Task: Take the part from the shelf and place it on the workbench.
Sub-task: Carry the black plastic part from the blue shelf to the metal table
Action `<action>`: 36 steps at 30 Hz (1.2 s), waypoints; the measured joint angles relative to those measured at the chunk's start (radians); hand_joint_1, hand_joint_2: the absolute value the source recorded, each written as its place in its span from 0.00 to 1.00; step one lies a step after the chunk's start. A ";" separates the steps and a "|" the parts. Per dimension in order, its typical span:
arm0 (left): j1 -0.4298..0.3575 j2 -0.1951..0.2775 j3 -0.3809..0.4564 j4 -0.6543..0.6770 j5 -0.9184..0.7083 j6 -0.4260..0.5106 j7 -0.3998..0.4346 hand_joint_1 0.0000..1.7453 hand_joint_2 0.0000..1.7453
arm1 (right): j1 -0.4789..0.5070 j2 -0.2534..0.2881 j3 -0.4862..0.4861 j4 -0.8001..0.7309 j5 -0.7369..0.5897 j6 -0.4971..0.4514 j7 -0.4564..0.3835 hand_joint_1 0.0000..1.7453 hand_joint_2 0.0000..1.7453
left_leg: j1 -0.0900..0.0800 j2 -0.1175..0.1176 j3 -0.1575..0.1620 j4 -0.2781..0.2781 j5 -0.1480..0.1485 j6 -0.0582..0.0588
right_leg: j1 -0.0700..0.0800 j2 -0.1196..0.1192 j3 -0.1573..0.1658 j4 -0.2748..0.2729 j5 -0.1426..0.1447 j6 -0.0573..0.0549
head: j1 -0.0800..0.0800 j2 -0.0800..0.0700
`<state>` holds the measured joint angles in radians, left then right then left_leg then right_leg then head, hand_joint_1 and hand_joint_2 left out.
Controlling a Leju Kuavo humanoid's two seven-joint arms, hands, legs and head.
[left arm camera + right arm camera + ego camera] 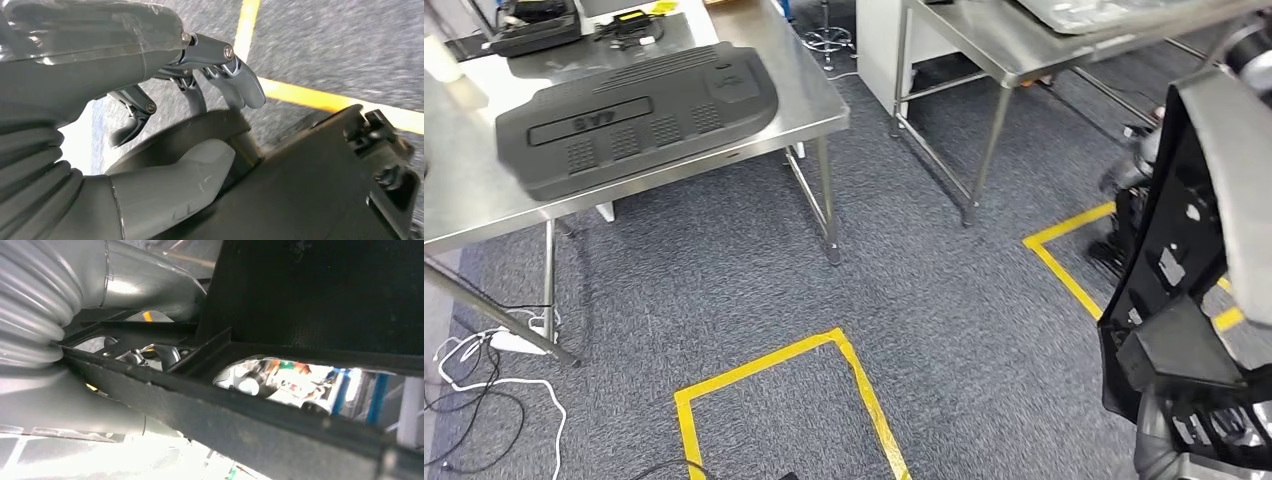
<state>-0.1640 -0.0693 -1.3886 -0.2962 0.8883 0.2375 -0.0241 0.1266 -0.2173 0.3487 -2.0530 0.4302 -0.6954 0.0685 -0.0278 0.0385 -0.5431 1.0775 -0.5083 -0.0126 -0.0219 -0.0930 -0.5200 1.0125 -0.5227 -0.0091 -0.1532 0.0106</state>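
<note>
A large black plastic part (1172, 270) with ribs and cut-outs hangs upright at the right edge of the head view, above the carpet. My left hand (165, 145) grips its curved rim (310, 180): the grey thumb (180, 180) presses one side and the dark fingers (240, 82) hook over the other. My right hand (65, 400) holds the part (320, 295) too, its fingers mostly hidden behind a rib. The steel workbench (464, 205) stands at the upper left.
A dark grey engine cover (639, 115) lies on the workbench, with black gear (539, 25) behind it. A second steel table (994, 45) stands at the top right. Yellow floor tape (864, 390) marks boxes on the carpet. White cables (484, 365) lie by the workbench leg.
</note>
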 joint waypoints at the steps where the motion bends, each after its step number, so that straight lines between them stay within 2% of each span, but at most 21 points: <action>1: 0.004 0.001 0.000 0.000 0.000 0.000 0.000 1.00 1.00 | -0.001 0.000 0.000 0.000 0.000 0.000 0.000 1.00 1.00 | -0.003 0.018 0.011 -0.037 0.005 0.008 | 0.004 -0.009 0.000 0.001 -0.002 0.004 | -0.001 0.000; 2: 0.006 0.001 0.000 0.000 0.000 -0.001 -0.002 1.00 1.00 | -0.002 0.000 0.000 0.000 -0.002 0.000 0.000 1.00 1.00 | -0.006 0.025 0.011 -0.051 -0.001 0.017 | 0.008 -0.020 -0.002 0.001 -0.003 0.008 | 0.000 0.000; 4: 0.007 0.002 0.000 0.000 0.000 -0.002 -0.007 1.00 1.00 | -0.008 0.001 0.000 0.000 -0.006 0.000 0.001 1.00 1.00 | -0.005 0.004 0.007 -0.066 -0.004 0.035 | 0.011 -0.042 -0.005 0.003 -0.006 0.015 | -0.001 0.000; 5: 0.006 0.002 0.000 0.000 0.001 -0.003 -0.009 1.00 1.00 | -0.012 0.001 0.000 0.000 -0.008 0.000 0.001 1.00 1.00 | -0.003 -0.009 0.006 -0.068 -0.001 0.040 | 0.010 -0.032 -0.006 0.010 -0.015 0.020 | 0.001 0.000; 8: 0.003 0.001 0.000 -0.001 0.001 -0.006 -0.008 1.00 1.00 | -0.019 0.002 0.000 0.000 -0.011 0.000 -0.001 1.00 1.00 | 0.002 -0.043 0.008 -0.073 0.003 0.054 | 0.005 0.059 -0.070 0.146 -0.084 0.026 | 0.007 0.000; 10: 0.002 0.000 0.000 -0.001 0.001 -0.008 -0.008 1.00 1.00 | -0.017 0.002 0.000 0.000 -0.012 0.000 -0.001 1.00 1.00 | 0.000 -0.068 0.010 -0.073 0.002 0.059 | 0.008 0.084 -0.147 0.276 -0.120 0.024 | 0.009 0.000; 11: 0.001 -0.001 0.000 -0.001 0.001 -0.009 -0.008 1.00 1.00 | -0.016 0.002 0.000 0.000 -0.012 0.000 -0.001 1.00 1.00 | -0.001 -0.081 0.012 -0.072 0.001 0.060 | 0.009 0.088 -0.171 0.303 -0.111 0.022 | 0.010 0.000; 12: 0.001 -0.003 0.000 -0.001 0.001 -0.009 -0.009 1.00 1.00 | -0.016 0.002 0.000 0.000 -0.012 0.000 0.000 1.00 1.00 | -0.002 -0.095 0.016 -0.072 0.000 0.061 | 0.012 0.091 -0.176 0.289 -0.081 0.018 | 0.010 0.000; 15: 0.000 -0.006 0.000 -0.002 0.001 -0.009 -0.013 1.00 1.00 | -0.017 0.002 0.000 0.000 -0.013 0.000 0.004 1.00 1.00 | -0.002 -0.136 0.027 -0.067 -0.011 0.058 | 0.013 0.140 -0.117 0.105 0.046 0.005 | 0.011 0.000; 17: -0.002 -0.008 0.000 -0.002 0.002 -0.010 -0.012 1.00 1.00 | -0.019 0.002 0.000 0.000 -0.015 0.000 0.004 1.00 1.00 | 0.002 -0.158 0.023 -0.063 -0.016 0.051 | 0.013 0.167 -0.088 0.035 0.058 0.004 | 0.012 0.000; 19: -0.004 -0.008 0.000 -0.002 0.002 -0.010 -0.009 1.00 1.00 | -0.022 0.002 0.000 0.000 -0.016 0.000 0.003 1.00 1.00 | 0.005 -0.178 0.019 -0.063 -0.018 0.041 | 0.012 0.152 -0.077 0.017 0.048 0.003 | 0.012 0.000; 20: -0.005 -0.008 0.000 -0.002 0.002 -0.010 -0.007 1.00 1.00 | -0.024 0.003 0.000 0.000 -0.017 0.000 0.003 1.00 1.00 | 0.004 -0.169 0.020 -0.059 -0.023 0.035 | 0.011 0.140 -0.070 0.011 0.048 0.000 | 0.012 0.000; 23: -0.008 -0.005 0.000 -0.002 0.002 -0.010 -0.005 1.00 1.00 | -0.026 0.003 0.000 0.000 -0.016 0.000 0.002 1.00 1.00 | -0.001 -0.089 -0.024 0.051 -0.080 0.010 | 0.006 0.096 -0.046 -0.006 0.042 -0.012 | 0.008 0.000; 25: -0.014 -0.002 0.000 0.000 0.001 -0.009 -0.005 1.00 1.00 | -0.025 0.003 0.000 0.000 -0.016 0.000 0.002 1.00 1.00 | 0.001 -0.067 -0.081 0.170 -0.123 -0.004 | 0.005 0.064 -0.036 -0.006 0.033 -0.015 | 0.006 0.000; 26: -0.017 -0.001 0.000 0.000 0.001 -0.009 -0.005 1.00 1.00 | -0.024 0.003 0.000 0.000 -0.017 0.000 0.002 1.00 1.00 | 0.001 -0.064 -0.093 0.200 -0.124 -0.008 | 0.004 0.048 -0.031 -0.006 0.028 -0.014 | 0.006 0.000; 28: -0.014 0.002 0.000 0.000 0.001 -0.009 -0.005 1.00 1.00 | -0.025 0.003 0.000 0.000 -0.018 0.000 0.001 1.00 1.00 | 0.005 -0.056 -0.066 0.152 -0.072 -0.014 | 0.002 0.020 -0.017 -0.005 0.018 -0.010 | 0.006 0.000; 30: -0.004 0.002 0.000 0.000 0.003 -0.009 -0.003 1.00 1.00 | -0.026 0.003 0.000 0.000 -0.021 0.000 0.000 1.00 1.00 | 0.008 -0.018 -0.015 0.032 -0.009 -0.019 | 0.002 0.000 -0.005 -0.004 0.008 -0.001 | 0.006 0.000; 32: 0.004 0.003 0.000 0.000 0.005 -0.009 -0.002 1.00 1.00 | -0.028 0.003 0.000 0.000 -0.023 0.000 -0.002 1.00 1.00 | 0.005 0.014 0.008 -0.041 0.003 -0.004 | 0.009 -0.018 -0.005 0.001 0.003 0.008 | 0.006 0.000; 33: 0.005 0.004 0.000 0.000 0.005 -0.009 -0.003 1.00 1.00 | -0.029 0.003 0.000 0.000 -0.023 0.000 -0.002 1.00 1.00 | 0.001 0.014 0.006 -0.050 -0.003 0.007 | 0.013 -0.029 -0.008 0.002 0.002 0.011 | 0.007 0.000; 35: 0.005 0.003 0.000 0.000 0.005 -0.009 -0.008 1.00 1.00 | -0.031 0.003 0.000 0.000 -0.022 0.000 -0.001 1.00 1.00 | 0.001 -0.011 0.004 -0.060 -0.005 0.028 | 0.013 -0.037 -0.010 0.008 -0.005 0.019 | 0.008 0.000; 36: 0.004 0.003 0.000 0.000 0.005 -0.009 -0.010 1.00 1.00 | -0.032 0.003 0.000 0.000 -0.021 0.000 0.000 1.00 1.00 | 0.003 -0.022 0.004 -0.062 -0.004 0.034 | 0.011 -0.016 -0.015 0.023 -0.018 0.024 | 0.008 0.000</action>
<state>-0.1598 -0.0663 -1.3886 -0.2963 0.8929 0.2289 -0.0342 0.0950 -0.2142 0.3490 -2.0532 0.4087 -0.6950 0.0687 -0.0251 0.0165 -0.5386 1.0158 -0.5118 0.0218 -0.0113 -0.1091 -0.5353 1.0352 -0.5404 0.0149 -0.1450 0.0107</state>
